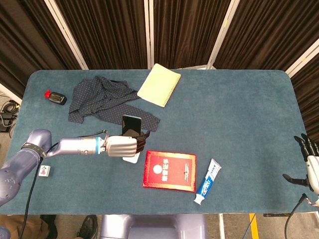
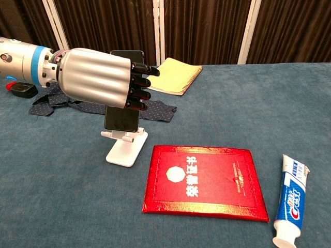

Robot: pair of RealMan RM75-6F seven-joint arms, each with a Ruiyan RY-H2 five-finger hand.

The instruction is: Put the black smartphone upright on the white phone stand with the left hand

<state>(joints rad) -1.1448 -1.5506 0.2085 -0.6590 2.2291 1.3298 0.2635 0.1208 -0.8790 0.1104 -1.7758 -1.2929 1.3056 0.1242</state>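
My left hand [image 1: 123, 145] [image 2: 98, 77] grips the black smartphone [image 1: 131, 124] [image 2: 122, 118] and holds it upright against the white phone stand [image 2: 124, 149] [image 1: 131, 159]. In the chest view the phone's lower edge hangs just above the stand's front lip, and the phone hides the stand's back plate. I cannot tell whether the phone touches the stand. My right hand [image 1: 310, 168] shows at the far right edge of the head view, off the table, fingers spread and holding nothing.
A red booklet [image 1: 169, 171] [image 2: 204, 181] lies right of the stand, a toothpaste tube [image 1: 208, 181] [image 2: 290, 200] beyond it. A dotted dark cloth [image 1: 107, 102], a yellow notebook [image 1: 159, 84] and a small black object [image 1: 56, 98] sit at the back. A mahjong tile [image 1: 44, 171] lies front left.
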